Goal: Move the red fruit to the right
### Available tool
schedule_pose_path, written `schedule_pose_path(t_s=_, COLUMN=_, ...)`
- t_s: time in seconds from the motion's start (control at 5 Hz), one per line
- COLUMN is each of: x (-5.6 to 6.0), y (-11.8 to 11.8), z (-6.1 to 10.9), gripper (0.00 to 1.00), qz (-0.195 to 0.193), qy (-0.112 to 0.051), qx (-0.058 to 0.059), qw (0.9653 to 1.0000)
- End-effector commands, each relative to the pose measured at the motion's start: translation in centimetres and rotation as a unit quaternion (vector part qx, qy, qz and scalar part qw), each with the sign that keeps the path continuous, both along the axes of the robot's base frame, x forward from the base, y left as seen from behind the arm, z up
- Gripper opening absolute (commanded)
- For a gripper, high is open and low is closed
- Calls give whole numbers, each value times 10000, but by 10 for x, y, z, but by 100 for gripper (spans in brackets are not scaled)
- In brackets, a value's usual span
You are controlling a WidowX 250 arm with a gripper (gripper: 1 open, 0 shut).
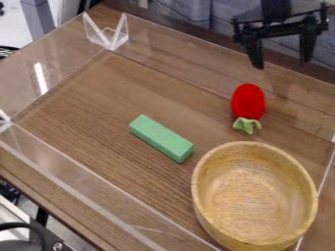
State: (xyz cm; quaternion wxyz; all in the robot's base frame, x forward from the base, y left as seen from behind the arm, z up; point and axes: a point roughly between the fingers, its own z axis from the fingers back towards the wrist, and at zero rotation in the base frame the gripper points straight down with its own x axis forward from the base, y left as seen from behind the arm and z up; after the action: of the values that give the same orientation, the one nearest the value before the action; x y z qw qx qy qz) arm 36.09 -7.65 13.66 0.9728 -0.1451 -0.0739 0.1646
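Note:
The red fruit (246,105), a small strawberry-like toy with a green leafy cap at its near end, lies on the wooden table at the right, just beyond the wooden bowl (254,193). My gripper (281,51) hangs well above and behind it near the top right of the camera view. Its two dark fingers (257,49) stand wide apart with nothing between them, so it is open and clear of the fruit.
A green rectangular block (161,137) lies near the table's middle. Clear plastic walls (53,69) ring the wooden surface, with a small clear stand (108,34) at the far left. The bowl fills the near right corner.

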Motion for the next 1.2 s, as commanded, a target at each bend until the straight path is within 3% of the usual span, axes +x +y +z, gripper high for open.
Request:
schedule_pose_path(t_s=0.0, x=0, y=-6, z=40, gripper=100, qz=-223, qy=-549, qx=-83, qw=9982)
schedule_pose_path(t_s=0.4, x=-6, y=-3, z=36, gripper=100, qz=-135, qy=-575, qx=-81, qw=9982)
schedule_pose_path(t_s=0.8, x=10, y=-17, z=47, gripper=100, qz=-63, qy=-563, qx=-36, qw=9984)
schedule_pose_path(t_s=1.0, x=11, y=-20, z=34, gripper=100, qz=-119, qy=-517, qx=32, qw=9986)
